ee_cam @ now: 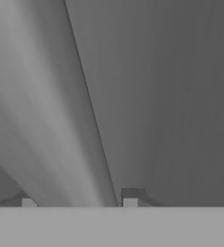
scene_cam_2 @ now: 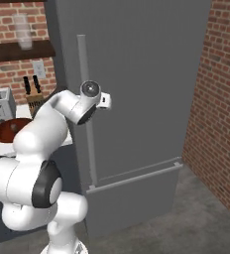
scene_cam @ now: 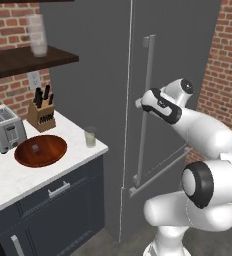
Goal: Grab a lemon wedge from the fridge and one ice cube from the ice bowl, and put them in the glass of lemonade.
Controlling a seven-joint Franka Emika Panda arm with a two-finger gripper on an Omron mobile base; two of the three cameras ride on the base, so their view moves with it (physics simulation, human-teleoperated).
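The pincer [ee_cam: 79, 201] is up against the closed fridge [scene_cam: 98, 100], its fingertips [ee_cam: 130, 198] spread open either side of the door's long bar handle [scene_cam: 144, 110], not squeezing it.

Fridge [scene_cam: 178, 60]: doors closed, interior hidden; top cut off by the upper edge in both base views.
Gripper [ee_cam: 80, 200]: fingertips barely rise into the hand view, straddling the blurred bar handle [ee_cam: 51, 120]; grip on the bar cannot be told. In the left base view the fingers are hidden behind the handle and wrist.
Ice bowl [scene_cam: 40, 150]: contents too small to identify; in the right base view, partly hidden by the arm.
Toaster [scene_cam: 5, 127]: left side cut off.
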